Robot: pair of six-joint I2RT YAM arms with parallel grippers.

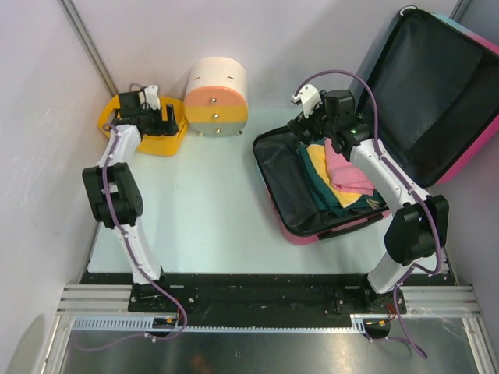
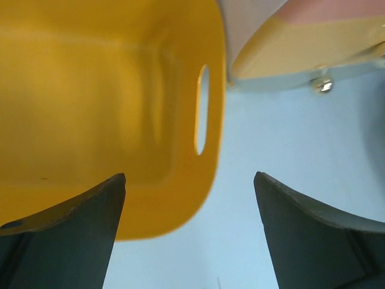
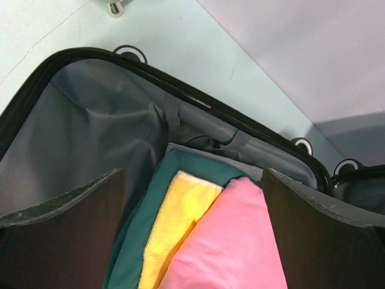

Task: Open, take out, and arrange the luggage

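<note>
- Luggage: at my right side of the table, lying open. The base half is flat on the surface. The lid stands up behind it, tilted against the right wall. Black lining in both halves, pink shell edge along the near side.
- Wheels: at the luggage's far edge, seen from my right wrist camera just outside the zip rim.
- Contents, stacked in the right part of the base half: a teal cloth at the bottom, a yellow towel on it, and a pink cloth on top. The left part of the base shows only bare lining.
- Right gripper: above the stack, jaws spread wide with nothing held between them. I cannot tell whether the fingers touch the pink cloth.
- Left gripper: at the far left, over the basket. The jaws are spread wide and hold nothing. One finger shows against the basket's inside and the other against the table, with the slotted basket wall in the gap.
- Basket: yellow, in the far left corner, with no contents visible in my left wrist view.
- Drawer box: round, banded cream, orange and yellow, just right of the basket and close to the luggage.
</note>
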